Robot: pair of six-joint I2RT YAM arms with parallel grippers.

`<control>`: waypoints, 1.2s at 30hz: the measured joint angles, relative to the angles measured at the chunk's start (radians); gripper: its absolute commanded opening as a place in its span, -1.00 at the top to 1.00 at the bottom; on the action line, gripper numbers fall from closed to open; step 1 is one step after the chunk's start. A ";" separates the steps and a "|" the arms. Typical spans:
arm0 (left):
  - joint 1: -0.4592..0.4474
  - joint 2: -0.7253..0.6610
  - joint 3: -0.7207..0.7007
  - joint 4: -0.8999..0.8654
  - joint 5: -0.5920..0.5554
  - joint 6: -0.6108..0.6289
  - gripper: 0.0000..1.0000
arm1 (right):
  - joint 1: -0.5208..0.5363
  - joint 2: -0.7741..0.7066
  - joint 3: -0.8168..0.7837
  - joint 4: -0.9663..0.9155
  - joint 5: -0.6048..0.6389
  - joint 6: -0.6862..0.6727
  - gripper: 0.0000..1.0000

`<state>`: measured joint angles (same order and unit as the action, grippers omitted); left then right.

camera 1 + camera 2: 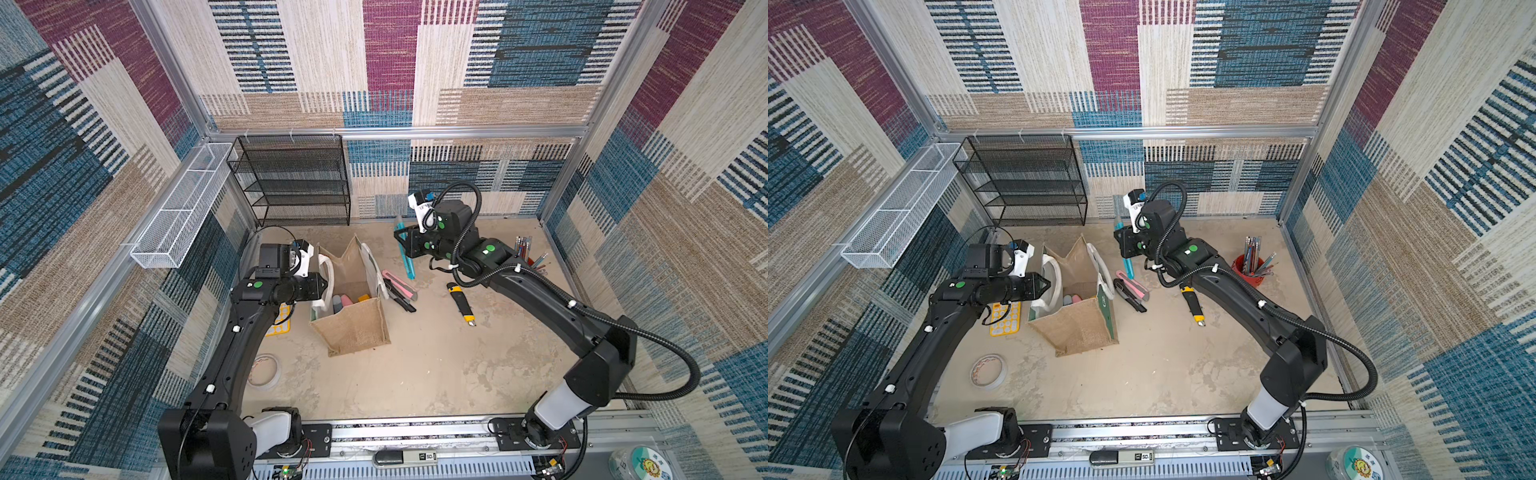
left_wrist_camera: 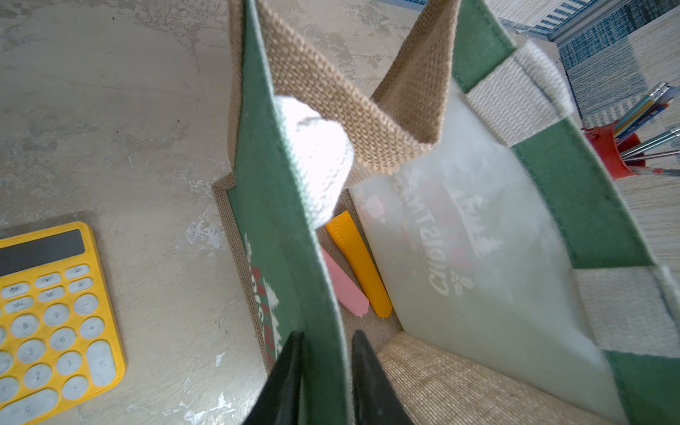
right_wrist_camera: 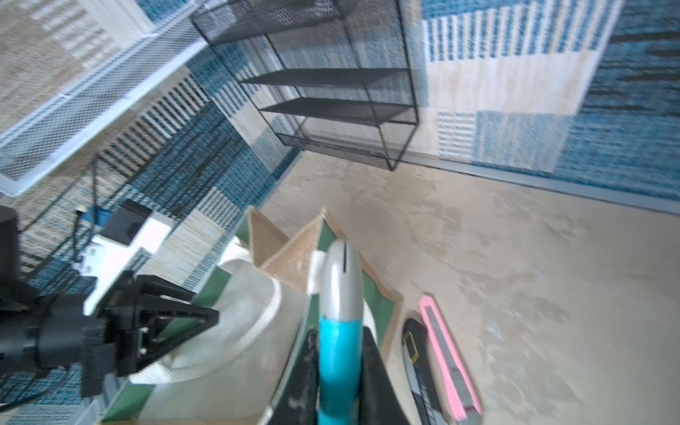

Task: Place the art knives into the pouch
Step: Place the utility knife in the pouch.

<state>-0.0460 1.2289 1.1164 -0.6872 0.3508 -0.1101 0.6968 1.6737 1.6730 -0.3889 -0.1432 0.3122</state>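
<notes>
The pouch point(image 1: 353, 328), a tan jute tote with green faces and white handles, stands open at mid-table. My left gripper point(image 2: 325, 353) is shut on its green left wall point(image 2: 279, 235), one finger outside and one inside; in both top views the gripper point(image 1: 322, 286) meets the pouch's left rim. My right gripper point(image 3: 338, 353) is shut on a teal art knife point(image 3: 340, 331) with a silver end, held off the table just right of and behind the pouch point(image 3: 294, 254); the knife point(image 1: 409, 266) shows in both top views. A pink point(image 2: 344, 283) and a yellow point(image 2: 358, 265) knife lie inside the pouch.
A pink knife point(image 1: 401, 284), a black one point(image 1: 399, 297) and a yellow-black one point(image 1: 461, 303) lie right of the pouch. A yellow calculator point(image 2: 44, 312) and tape roll point(image 1: 264, 371) sit left. A red pen cup point(image 1: 1250, 268), black mesh shelf point(image 1: 291, 178) and white wire basket point(image 1: 183, 203) stand at the edges.
</notes>
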 measured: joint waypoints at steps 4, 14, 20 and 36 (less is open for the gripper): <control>0.000 0.000 0.000 0.000 0.002 0.000 0.47 | 0.067 0.130 0.161 -0.004 -0.035 -0.009 0.97; 0.000 -0.006 0.000 0.000 0.003 0.000 0.47 | 0.127 0.341 0.336 -0.066 -0.090 -0.023 -0.31; 0.000 -0.011 0.000 0.000 0.003 0.000 0.47 | 0.133 0.296 0.294 -0.094 -0.066 -0.070 -0.96; 0.000 -0.035 -0.002 0.000 0.004 0.000 0.47 | -0.212 -0.066 -0.390 0.011 0.179 -0.048 -0.68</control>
<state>-0.0460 1.1938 1.1145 -0.6872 0.3546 -0.1101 0.4850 1.6073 1.2831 -0.3782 0.0360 0.2642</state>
